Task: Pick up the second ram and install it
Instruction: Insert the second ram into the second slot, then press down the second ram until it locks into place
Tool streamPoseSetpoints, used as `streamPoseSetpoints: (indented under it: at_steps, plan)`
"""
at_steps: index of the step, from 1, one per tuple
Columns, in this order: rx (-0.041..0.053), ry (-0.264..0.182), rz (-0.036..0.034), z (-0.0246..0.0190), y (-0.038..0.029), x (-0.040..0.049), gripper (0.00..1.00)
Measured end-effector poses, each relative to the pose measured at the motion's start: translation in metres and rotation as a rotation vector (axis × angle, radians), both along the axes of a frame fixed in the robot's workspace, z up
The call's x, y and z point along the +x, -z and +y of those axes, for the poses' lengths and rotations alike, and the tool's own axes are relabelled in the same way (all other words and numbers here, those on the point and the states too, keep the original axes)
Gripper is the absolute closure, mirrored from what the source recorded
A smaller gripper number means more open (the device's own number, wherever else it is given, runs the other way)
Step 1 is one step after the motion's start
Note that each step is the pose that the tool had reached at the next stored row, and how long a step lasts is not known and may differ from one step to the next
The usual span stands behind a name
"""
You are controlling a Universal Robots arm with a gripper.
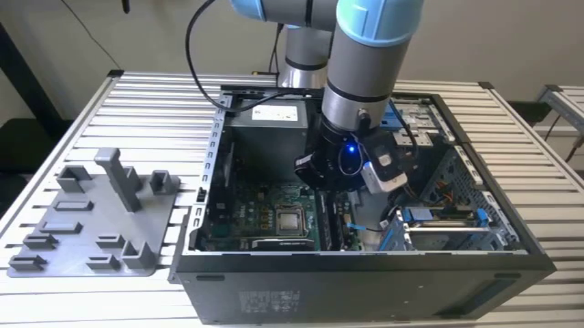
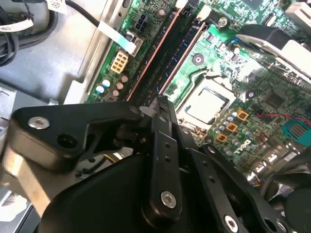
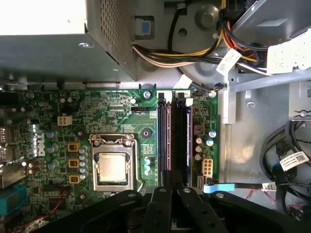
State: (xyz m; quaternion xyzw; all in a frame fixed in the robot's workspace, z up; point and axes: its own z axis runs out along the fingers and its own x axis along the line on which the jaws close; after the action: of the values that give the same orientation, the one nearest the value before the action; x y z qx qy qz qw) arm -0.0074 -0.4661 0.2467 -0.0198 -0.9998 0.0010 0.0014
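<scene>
Slatted metal covers the desk (image 1: 137,96), where an open computer case (image 1: 365,273) sits beside a grey fixture tray (image 1: 91,232) on the exterior view's left. I hang inside the case, low over the green motherboard (image 3: 121,107). My jaws (image 3: 172,187) sit directly over the long black memory sockets (image 3: 165,141) beside the processor (image 3: 112,165). The second ram (image 3: 179,141) stands on edge in one socket, running away from my jaws. Whether they clench it or are released, I cannot tell.
</scene>
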Motion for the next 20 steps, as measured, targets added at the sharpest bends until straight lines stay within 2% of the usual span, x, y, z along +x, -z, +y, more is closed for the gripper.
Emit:
streamPoseSetpoints:
  at_steps: [1, 18, 20]
  plan:
    - [0.0000, 0.000, 0.0000, 0.0000, 0.0000, 0.0000, 0.89]
    - [-0.0002, 0.000, 0.0000, -0.0001, -0.0002, 0.0000, 0.89]
    - [-0.0002, -0.018, 0.0001, -0.0001, -0.0003, 0.0000, 0.89]
